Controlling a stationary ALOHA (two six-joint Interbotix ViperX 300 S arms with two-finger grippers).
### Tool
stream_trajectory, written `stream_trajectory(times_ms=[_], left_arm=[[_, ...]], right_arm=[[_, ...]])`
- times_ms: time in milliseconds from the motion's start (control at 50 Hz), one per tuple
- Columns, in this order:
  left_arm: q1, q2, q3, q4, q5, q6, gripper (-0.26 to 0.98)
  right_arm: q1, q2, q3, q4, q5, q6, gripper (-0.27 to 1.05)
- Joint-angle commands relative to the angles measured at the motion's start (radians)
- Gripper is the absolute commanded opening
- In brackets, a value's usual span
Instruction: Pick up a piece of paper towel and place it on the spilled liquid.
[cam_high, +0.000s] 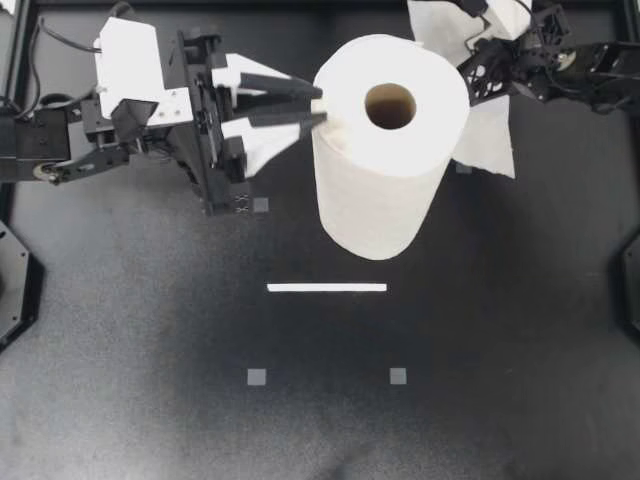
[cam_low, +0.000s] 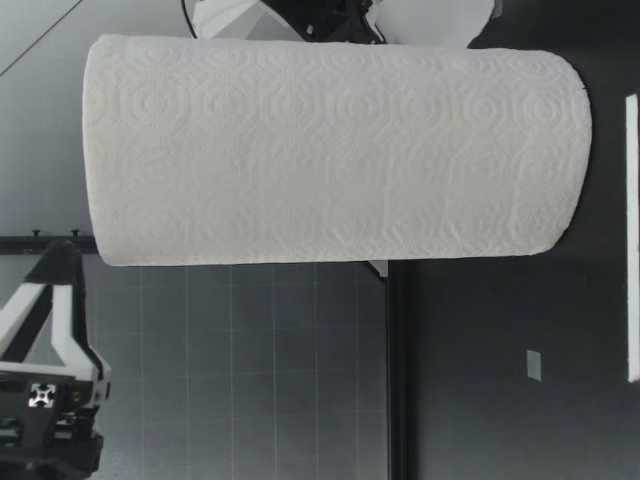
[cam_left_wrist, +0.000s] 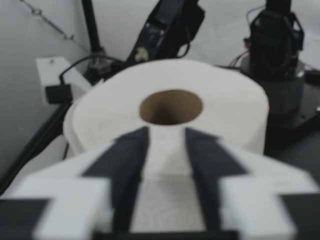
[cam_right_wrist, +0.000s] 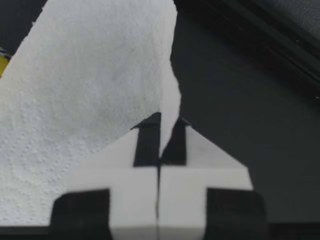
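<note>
Nearest, flat on the table (cam_high: 150, 350): a white strip (cam_high: 327, 288), dry by its look. No spill to see anywhere, so cannot place the target yet.

Behind the strip and well apart from it: the roll (cam_high: 380, 180), upright, core hole up. At its top edge, coming from the side: the left gripper (cam_high: 322, 106), a little open, both tips against the same side of the roll. Braces it rather than grips it; holds nothing.

Farther, past the roll: the right gripper (cam_high: 480, 70), closed fully, with the edge of a sheet (cam_high: 492, 140) pinched at the very tips. Hangs down just beside the roll and seems to touch it. Cannot tell if torn free or joined to the roll.

Risks, as judged from here:
- If joined: danger of dragging or tipping the roll with a pull away, being tall and braced from one side only.
- May also unwind more paper instead of tearing, if pulled slowly.
- Thin pinch near the edge: may slip out or rip at the corner during the carry.
- Loose hanging part: may catch on the roll or on the left gripper when crossing to the near side.
- With no spill in view: easy to lay the sheet in a wrong place.
</note>
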Motion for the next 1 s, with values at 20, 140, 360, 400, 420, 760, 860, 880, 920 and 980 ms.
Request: stream_trajectory(times_ms=[20, 140, 360, 400, 420, 760, 860, 880, 920, 980], left_arm=[[-0.003, -0.032, -0.003, 0.003, -0.023, -0.005, 0.58], [-0.003, -0.054, 0.017, 0.003, -0.046, -0.008, 0.62], [-0.006, -0.095, 0.052, 0.003, -0.104, -0.011, 0.61], [-0.005, -0.101, 0.055, 0.003, -0.104, -0.009, 0.61], [-0.006, -0.103, 0.057, 0.003, -0.104, -0.009, 0.61], [-0.006, -0.155, 0.080, 0.003, -0.103, -0.008, 0.61], [-0.006, -0.172, 0.087, 0.003, -0.103, -0.008, 0.61], [-0.006, -0.176, 0.089, 0.003, -0.103, -0.008, 0.61], [-0.006, -0.186, 0.095, 0.003, -0.103, -0.008, 0.61], [-0.006, -0.202, 0.103, 0.003, -0.103, -0.008, 0.61]], right_arm=[[-0.008, -0.009, -0.026, 0.000, 0.000, 0.000, 0.03], [-0.008, -0.012, -0.032, 0.002, -0.014, 0.000, 0.27], [-0.008, -0.043, -0.034, 0.017, 0.002, -0.003, 0.69], [-0.006, -0.054, -0.032, 0.018, 0.017, -0.008, 0.70], [-0.006, -0.058, -0.032, 0.018, 0.029, -0.009, 0.70], [-0.006, -0.152, 0.008, 0.041, 0.316, -0.130, 0.70], [-0.005, -0.195, 0.003, 0.092, 0.337, -0.198, 0.70], [-0.002, -0.207, 0.002, 0.098, 0.337, -0.210, 0.70], [0.009, -0.236, 0.000, 0.107, 0.337, -0.235, 0.70], [0.034, -0.288, 0.000, 0.118, 0.337, -0.276, 0.70]])
